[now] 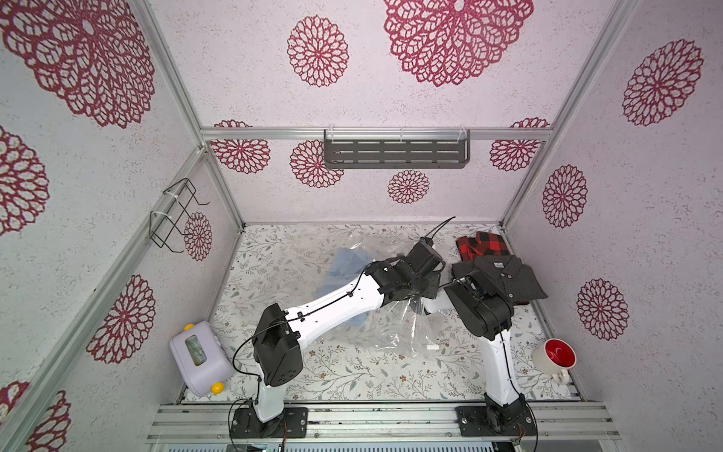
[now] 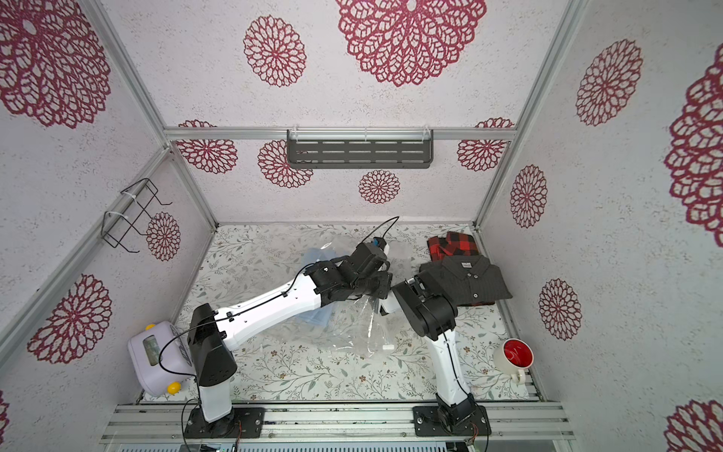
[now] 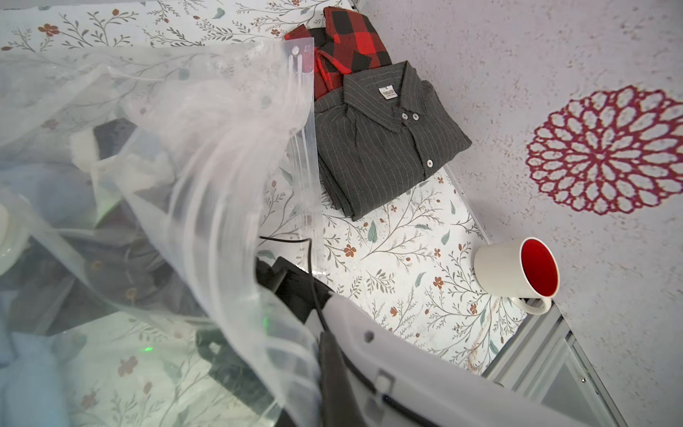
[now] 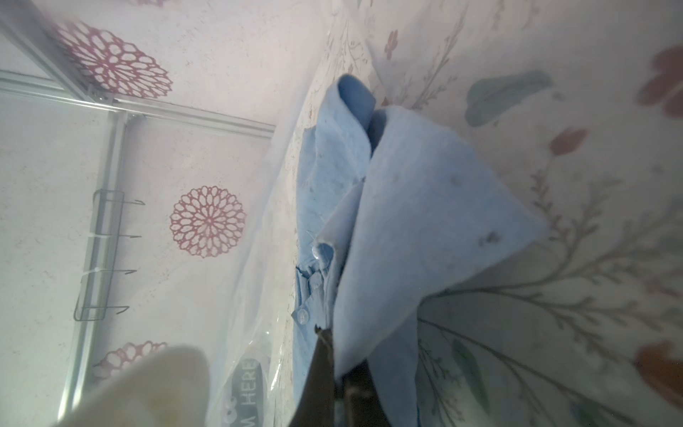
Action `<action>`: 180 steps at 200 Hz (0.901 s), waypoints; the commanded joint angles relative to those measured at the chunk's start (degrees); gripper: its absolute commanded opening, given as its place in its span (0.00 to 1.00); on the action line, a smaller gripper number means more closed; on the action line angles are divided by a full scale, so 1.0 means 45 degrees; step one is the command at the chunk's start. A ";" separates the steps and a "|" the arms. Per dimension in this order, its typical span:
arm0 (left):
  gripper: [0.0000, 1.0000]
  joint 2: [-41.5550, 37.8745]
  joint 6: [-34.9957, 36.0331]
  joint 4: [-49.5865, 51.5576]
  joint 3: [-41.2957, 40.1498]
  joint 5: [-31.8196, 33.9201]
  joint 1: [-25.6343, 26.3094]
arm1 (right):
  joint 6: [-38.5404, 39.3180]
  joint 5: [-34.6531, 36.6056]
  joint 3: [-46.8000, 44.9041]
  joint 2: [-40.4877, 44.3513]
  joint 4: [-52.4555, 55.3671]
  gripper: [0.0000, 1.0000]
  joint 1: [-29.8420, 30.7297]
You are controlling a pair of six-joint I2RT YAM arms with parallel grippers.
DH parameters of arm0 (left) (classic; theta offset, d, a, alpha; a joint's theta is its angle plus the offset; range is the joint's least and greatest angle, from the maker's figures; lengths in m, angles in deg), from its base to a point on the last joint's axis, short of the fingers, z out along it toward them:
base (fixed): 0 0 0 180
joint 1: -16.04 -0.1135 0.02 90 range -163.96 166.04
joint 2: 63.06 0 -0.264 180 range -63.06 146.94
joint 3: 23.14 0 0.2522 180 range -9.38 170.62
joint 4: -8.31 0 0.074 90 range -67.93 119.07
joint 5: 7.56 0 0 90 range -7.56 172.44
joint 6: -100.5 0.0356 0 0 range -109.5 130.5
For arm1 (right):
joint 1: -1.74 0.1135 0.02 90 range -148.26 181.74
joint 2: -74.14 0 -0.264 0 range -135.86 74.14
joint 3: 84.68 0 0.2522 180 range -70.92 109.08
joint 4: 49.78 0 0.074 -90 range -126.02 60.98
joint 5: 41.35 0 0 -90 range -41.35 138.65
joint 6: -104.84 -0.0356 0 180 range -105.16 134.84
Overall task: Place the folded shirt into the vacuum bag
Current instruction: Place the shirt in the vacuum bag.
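The clear vacuum bag (image 1: 395,332) (image 2: 352,328) lies crumpled mid-table, its mouth lifted toward the right. My left gripper (image 3: 329,369) is shut on the bag's (image 3: 207,148) edge, the plastic bunched against its dark finger (image 3: 334,384). The light blue folded shirt (image 1: 344,270) (image 2: 313,258) shows through the plastic in both top views. In the right wrist view my right gripper (image 4: 338,377) is inside the bag (image 4: 255,236), shut on a fold of the blue shirt (image 4: 425,222). The left arm (image 1: 344,301) hides that gripper in both top views.
A grey striped shirt (image 1: 504,278) lies folded on a red plaid one (image 1: 481,244) at the back right. A white mug with red inside (image 1: 555,356) stands upright near the right wall. A lilac box (image 1: 199,356) sits front left.
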 commanded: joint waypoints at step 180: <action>0.00 -0.1521 0.2133 -0.0428 0.0161 0.0476 0.1131 | 0.1302 -0.0163 0.1064 0.0220 0.2344 0.33 0.0909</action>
